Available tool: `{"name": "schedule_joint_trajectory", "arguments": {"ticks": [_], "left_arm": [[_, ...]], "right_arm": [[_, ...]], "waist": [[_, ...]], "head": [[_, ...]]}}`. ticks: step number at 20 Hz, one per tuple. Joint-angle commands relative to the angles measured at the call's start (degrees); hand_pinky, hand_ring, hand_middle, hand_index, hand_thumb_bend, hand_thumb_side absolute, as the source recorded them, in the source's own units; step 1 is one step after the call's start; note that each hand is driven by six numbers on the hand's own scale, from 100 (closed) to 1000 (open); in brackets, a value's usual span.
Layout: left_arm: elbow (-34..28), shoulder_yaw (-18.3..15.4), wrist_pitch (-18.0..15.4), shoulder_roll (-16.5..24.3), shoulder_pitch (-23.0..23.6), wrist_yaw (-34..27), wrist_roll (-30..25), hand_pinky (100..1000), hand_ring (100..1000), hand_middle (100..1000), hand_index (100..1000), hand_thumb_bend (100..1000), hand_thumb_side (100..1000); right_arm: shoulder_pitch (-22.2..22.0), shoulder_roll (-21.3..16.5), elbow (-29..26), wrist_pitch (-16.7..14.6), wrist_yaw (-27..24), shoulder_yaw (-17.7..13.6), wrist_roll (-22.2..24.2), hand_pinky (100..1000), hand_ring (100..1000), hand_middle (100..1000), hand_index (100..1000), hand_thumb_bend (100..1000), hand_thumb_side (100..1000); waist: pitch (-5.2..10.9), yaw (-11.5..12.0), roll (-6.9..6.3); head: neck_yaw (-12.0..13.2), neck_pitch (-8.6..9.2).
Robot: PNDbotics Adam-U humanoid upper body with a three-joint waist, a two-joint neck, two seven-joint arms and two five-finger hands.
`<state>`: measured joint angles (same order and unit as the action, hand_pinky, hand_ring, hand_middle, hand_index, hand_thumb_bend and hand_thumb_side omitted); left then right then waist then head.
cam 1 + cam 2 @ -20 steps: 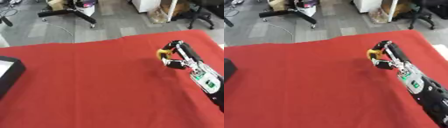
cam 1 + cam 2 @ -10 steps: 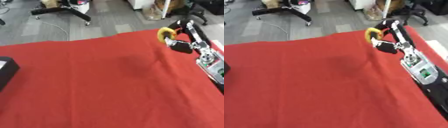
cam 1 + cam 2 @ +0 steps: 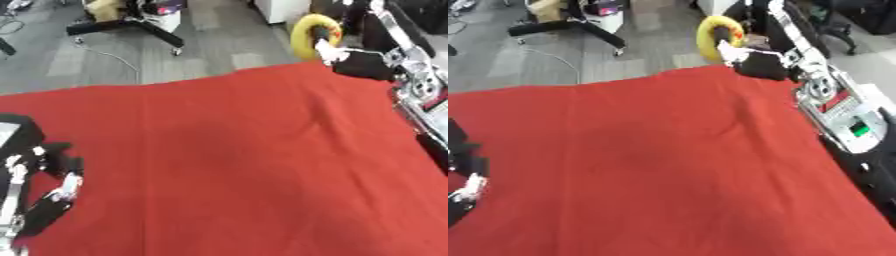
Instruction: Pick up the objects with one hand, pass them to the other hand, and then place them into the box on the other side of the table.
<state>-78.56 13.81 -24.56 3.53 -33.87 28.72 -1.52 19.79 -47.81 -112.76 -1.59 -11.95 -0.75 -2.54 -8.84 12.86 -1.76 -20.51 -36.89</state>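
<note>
A yellow ring-shaped object [image 3: 710, 33] hangs in the air above the table's far right edge. My right hand [image 3: 756, 61] is shut on it, fingers curled through the ring. My left hand [image 3: 45, 197] shows at the lower left over the red cloth, fingers relaxed and holding nothing. A dark box with a pale inside [image 3: 12, 134] sits at the left edge, only partly in view.
A red cloth [image 3: 227, 165] covers the table. Beyond the far edge lie a grey floor, a chair base [image 3: 131, 25] and cables. My right forearm [image 3: 842, 115] runs along the table's right side.
My right hand has lifted the yellow ring up and away from the cloth. My left hand has come into view at the lower left.
</note>
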Motion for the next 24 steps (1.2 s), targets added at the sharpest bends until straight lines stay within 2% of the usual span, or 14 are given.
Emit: {"name": "schedule_joint_trajectory", "arguments": {"ticks": [1, 4, 7, 10, 15, 18, 24], "left_arm": [[-0.58, 4.71, -6.02, 1.14, -4.44, -2.38, -3.64, 451, 475, 493, 722, 250, 599], [-3.72, 7.22, -9.43, 1.82, -7.46, -5.78, -5.77, 468, 484, 502, 728, 280, 604], [-7.79, 8.78, -9.56, 1.78, -8.76, -10.44, -6.62, 476, 490, 508, 730, 304, 597], [-12.47, 9.80, -9.06, 2.56, -8.21, -13.71, -8.34, 488, 498, 518, 740, 323, 595], [-17.29, 7.80, -8.23, 3.96, -5.85, -15.69, -7.40, 496, 511, 533, 743, 333, 573], [-18.86, 6.65, -7.77, 4.23, -4.76, -15.15, -5.48, 495, 518, 541, 744, 343, 567], [-19.95, 6.74, -6.82, 4.28, -3.58, -16.17, -3.91, 491, 529, 553, 743, 373, 557]], "right_arm": [[2.71, 0.88, -1.79, -0.51, -2.42, 2.10, 4.34, 533, 649, 371, 232, 100, 100], [4.46, 3.25, -1.83, 0.05, -3.72, 3.71, 8.17, 534, 653, 372, 232, 100, 100], [5.37, 5.87, -1.72, 1.50, -3.54, 5.12, 11.83, 534, 657, 375, 231, 100, 100], [5.81, 8.25, -1.08, 1.90, -1.08, 6.49, 15.55, 536, 659, 377, 230, 100, 100], [6.02, 8.41, 1.90, -1.55, 4.29, 9.26, 21.24, 537, 661, 382, 231, 100, 100], [6.78, 8.32, 4.37, -3.35, 5.42, 10.56, 23.72, 539, 663, 384, 231, 100, 100], [8.60, 9.20, 10.01, -5.64, 6.32, 11.84, 27.27, 543, 668, 385, 231, 100, 100]], "waist": [[1.83, 0.20, 1.12], [1.97, 0.77, 1.20], [2.29, 1.36, 1.25], [2.59, 1.62, 1.46], [2.93, 1.40, 1.77], [2.79, 1.23, 1.84], [2.12, 1.05, 1.99]], "head": [[0.29, -0.25], [0.43, -0.74], [0.60, -1.31], [1.15, -1.84], [4.63, -2.72], [6.29, -2.93], [8.22, -3.48]]}}
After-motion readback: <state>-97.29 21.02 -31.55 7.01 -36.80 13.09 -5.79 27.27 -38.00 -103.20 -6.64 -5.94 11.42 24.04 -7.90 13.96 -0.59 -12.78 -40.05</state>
